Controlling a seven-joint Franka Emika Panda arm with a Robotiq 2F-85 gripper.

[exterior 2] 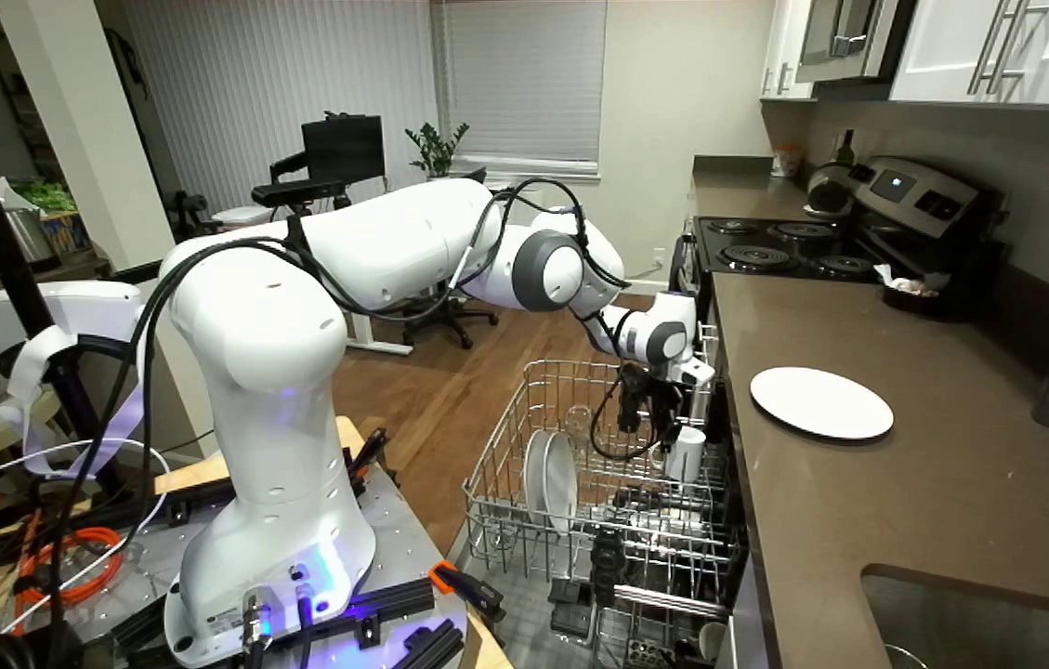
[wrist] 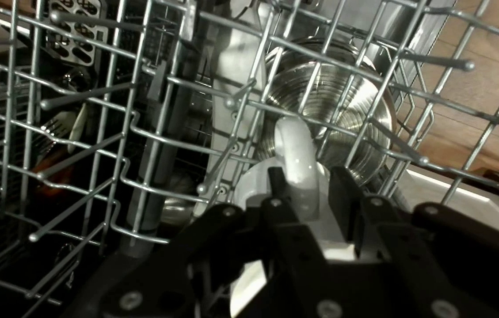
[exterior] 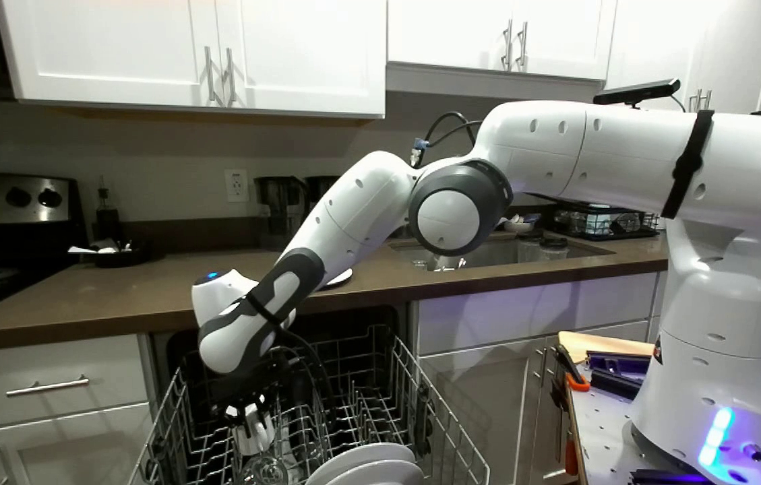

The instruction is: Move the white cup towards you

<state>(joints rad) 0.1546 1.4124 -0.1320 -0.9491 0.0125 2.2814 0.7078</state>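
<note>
The white cup (exterior: 253, 434) sits in the dishwasher's upper rack in both exterior views (exterior 2: 687, 455), directly below my gripper (exterior: 245, 404). In the wrist view the white cup (wrist: 249, 181) is partly hidden behind the fingers, and its handle points up the picture. My gripper (wrist: 309, 181) is partly open, with one finger on each side of the handle. The left finger is close to the handle; whether it touches cannot be told. A gap shows between the handle and the right finger. The gripper (exterior 2: 659, 418) points down over the cup in an exterior view.
The wire rack (exterior 2: 524, 409) has upright tines around the cup. White plates (exterior 2: 550, 474) stand in it, and a clear glass (exterior: 265, 469) is beside the cup. The counter edge (exterior 2: 747, 483) runs close alongside. A flat white plate (exterior 2: 821, 401) lies on the counter. A metal pan (wrist: 333, 101) is below the rack.
</note>
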